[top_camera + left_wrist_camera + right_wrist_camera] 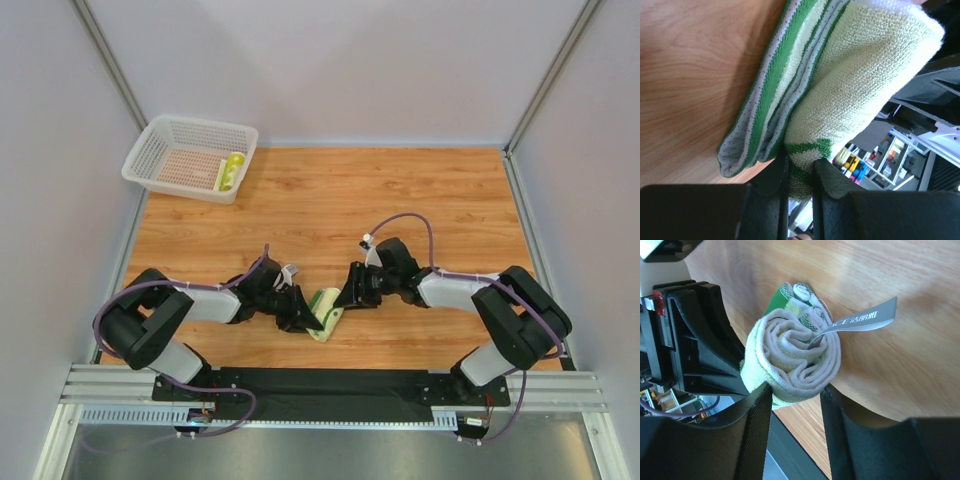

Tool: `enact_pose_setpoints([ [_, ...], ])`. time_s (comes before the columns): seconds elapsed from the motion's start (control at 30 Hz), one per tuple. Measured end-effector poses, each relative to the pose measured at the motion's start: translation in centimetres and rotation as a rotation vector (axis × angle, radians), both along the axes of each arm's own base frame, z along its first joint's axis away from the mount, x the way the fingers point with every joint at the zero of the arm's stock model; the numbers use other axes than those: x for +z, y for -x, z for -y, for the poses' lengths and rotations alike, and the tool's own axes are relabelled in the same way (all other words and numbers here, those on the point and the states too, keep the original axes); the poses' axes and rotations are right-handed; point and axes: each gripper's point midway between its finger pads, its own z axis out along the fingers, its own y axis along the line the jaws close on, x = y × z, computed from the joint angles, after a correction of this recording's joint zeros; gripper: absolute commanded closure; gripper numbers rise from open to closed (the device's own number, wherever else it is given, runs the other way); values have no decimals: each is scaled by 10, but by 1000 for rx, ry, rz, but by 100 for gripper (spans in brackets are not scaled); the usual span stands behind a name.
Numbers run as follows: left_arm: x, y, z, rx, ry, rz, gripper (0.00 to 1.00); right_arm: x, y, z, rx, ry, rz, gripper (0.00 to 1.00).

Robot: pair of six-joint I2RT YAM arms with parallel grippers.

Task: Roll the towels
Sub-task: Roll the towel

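Nearest, just beyond the arm bases, the cream, green-patterned terry towel (327, 312) rests partly rolled on the wooden table (400, 200) between the two arms. The left gripper (800, 175) is clenched on one thin end of it, while the right gripper (795, 395) is still closing on the coiled end, a finger to each side of the spiral, its grey label (862, 320) sticking out. Farther off, in the far-left corner, a white plastic mesh basket (138, 145) holds a bright yellow-green rolled towel (231, 170).
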Motion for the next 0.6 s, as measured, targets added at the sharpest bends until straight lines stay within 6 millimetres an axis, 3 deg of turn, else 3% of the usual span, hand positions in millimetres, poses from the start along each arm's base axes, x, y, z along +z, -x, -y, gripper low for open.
enact_pose_setpoints([
  [0.13,-1,0,1,-2,7,-15,98,4,-4,-6,0,10,26,57],
  [0.2,-2,1,1,-5,9,-20,92,4,-4,-8,1,21,30,60],
  [0.33,-2,0,0,-17,-1,-16,70,5,-5,-10,-2,46,29,82],
  [0.4,-1,-2,-2,-28,-25,7,64,5,-7,-10,-8,62,25,84],
  [0.43,0,-3,-3,-31,-40,16,52,4,-7,-10,-12,74,17,86],
  [0.5,3,-7,-6,-41,-82,54,50,3,-12,-11,-22,98,6,87],
  [0.53,5,-9,-9,-42,-104,69,43,2,-14,-11,-25,108,-1,87],
  [0.6,9,-12,-15,-47,-152,110,42,2,-17,-11,-32,130,-10,87],
])
